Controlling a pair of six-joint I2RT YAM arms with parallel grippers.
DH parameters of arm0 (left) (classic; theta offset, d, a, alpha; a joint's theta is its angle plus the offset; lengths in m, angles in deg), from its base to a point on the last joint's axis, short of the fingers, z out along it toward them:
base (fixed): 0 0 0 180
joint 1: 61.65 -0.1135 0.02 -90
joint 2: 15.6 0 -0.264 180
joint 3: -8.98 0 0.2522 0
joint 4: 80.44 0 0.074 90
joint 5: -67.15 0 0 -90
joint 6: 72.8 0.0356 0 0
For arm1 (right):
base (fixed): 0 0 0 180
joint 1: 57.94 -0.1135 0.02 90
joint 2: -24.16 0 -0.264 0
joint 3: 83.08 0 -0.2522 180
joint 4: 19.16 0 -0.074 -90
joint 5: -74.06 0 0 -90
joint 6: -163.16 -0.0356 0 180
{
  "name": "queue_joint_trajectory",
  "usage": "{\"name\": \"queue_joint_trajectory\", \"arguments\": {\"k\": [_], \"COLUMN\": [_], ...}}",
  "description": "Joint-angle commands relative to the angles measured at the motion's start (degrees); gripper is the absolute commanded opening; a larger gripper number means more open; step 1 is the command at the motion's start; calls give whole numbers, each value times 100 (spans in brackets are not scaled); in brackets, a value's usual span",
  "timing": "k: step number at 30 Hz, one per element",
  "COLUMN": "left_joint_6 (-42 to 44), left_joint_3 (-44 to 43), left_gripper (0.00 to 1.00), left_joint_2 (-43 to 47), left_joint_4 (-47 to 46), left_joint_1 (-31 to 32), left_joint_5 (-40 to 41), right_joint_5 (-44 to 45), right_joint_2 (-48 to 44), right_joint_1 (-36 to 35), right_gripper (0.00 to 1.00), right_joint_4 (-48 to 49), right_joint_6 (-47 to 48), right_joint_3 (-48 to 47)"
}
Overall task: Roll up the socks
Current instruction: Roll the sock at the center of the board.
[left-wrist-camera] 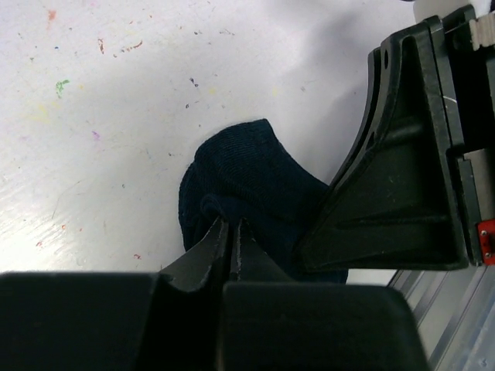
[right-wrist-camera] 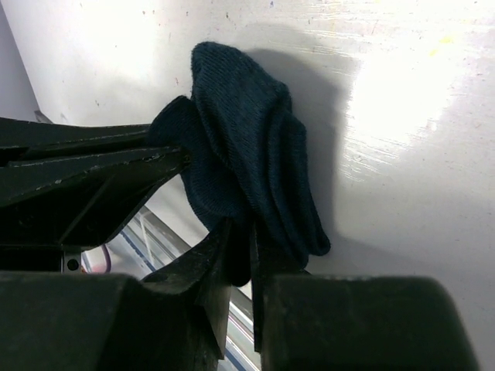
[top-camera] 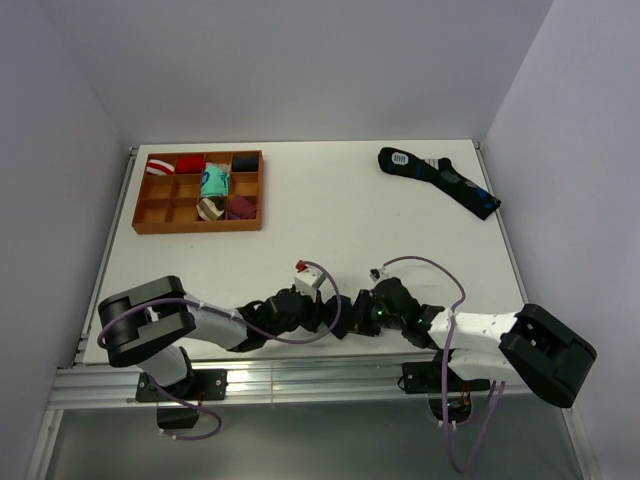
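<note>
The dark navy socks (left-wrist-camera: pixel 247 178) lie bunched on the white table near its front edge, between my two grippers. In the left wrist view my left gripper (left-wrist-camera: pixel 230 222) has its jaws pressed together on a fold at the near edge of the fabric. In the right wrist view my right gripper (right-wrist-camera: pixel 241 224) is shut on the lower part of the socks (right-wrist-camera: pixel 247 131), with cloth caught between its fingers. From above, the left gripper (top-camera: pixel 322 312) and the right gripper (top-camera: pixel 358 316) nearly meet and hide most of the socks.
An orange compartment tray (top-camera: pixel 152 208) with colourful sock bundles stands at the back left. A long black sock with blue patches (top-camera: pixel 440 180) lies at the back right. The metal rail of the table's front edge (top-camera: pixel 300 375) runs just in front of both grippers.
</note>
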Motion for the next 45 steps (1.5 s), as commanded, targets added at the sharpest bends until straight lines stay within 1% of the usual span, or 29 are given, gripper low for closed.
{"name": "queue_joint_trajectory", "arguments": {"k": [1,3,4,6,7,8,10,11,13,19,23,26,28,30,32,33,34,38,40,45], "left_joint_6": [79,97,88,71,71,53,-8,-35,-61,-79,-26,-26,-17,-9,18,27,27,44,62,79], "left_joint_3": [-325,-491,-544,-747,-825,-957,-1098,-1194,-1274,-1450,-1749,-1889,-1995,-2056,-2127,-2144,-2188,-2303,-2364,-2513], "left_gripper": [1,0,0,0,0,0,1,0,0,0,0,0,0,0,0,0,0,0,0,0], "left_joint_2": [-84,-102,-93,-111,-128,-128,-128,-128,-93,39,-23,-14,-5,-5,-5,-5,-5,-40,-67,-172], "left_joint_4": [493,889,1029,1547,1706,2055,2382,2671,2884,3420,3816,4045,4211,4317,4353,4353,4544,4651,4695,4844], "left_joint_1": [54,62,80,89,98,106,150,159,194,221,221,221,221,221,229,229,229,229,229,229], "left_joint_5": [7,7,24,129,173,243,437,498,595,639,622,587,587,569,552,534,525,464,411,288], "right_joint_5": [497,663,716,892,954,1015,1225,1279,1489,1797,2052,2158,2184,2298,2448,2709,2834,3431,3721,4021], "right_joint_2": [67,23,-21,-108,-231,-302,-538,-627,-863,-1707,-2279,-2744,-2833,-2808,-2720,-2641,-2597,-2281,-2201,-2253], "right_joint_1": [-32,-67,-67,-85,-94,-94,-111,-103,-103,-146,-234,-331,-444,-550,-813,-936,-1233,-1858,-2018,-2334], "right_gripper": [19,21,25,30,34,37,43,43,45,45,45,46,47,47,47,47,47,46,46,46], "right_joint_4": [-1258,-1408,-1531,-1655,-1716,-1717,-2005,-2041,-2234,-2358,-2350,-2192,-1894,-1561,-1392,-1252,-1181,-987,-1013,-856], "right_joint_6": [286,329,338,347,347,347,356,356,382,549,654,760,830,874,875,875,892,989,1024,1208], "right_joint_3": [67,-29,-47,-109,-126,-135,-188,-205,-275,-302,-250,-188,-83,14,58,76,84,-21,-100,-65]}}
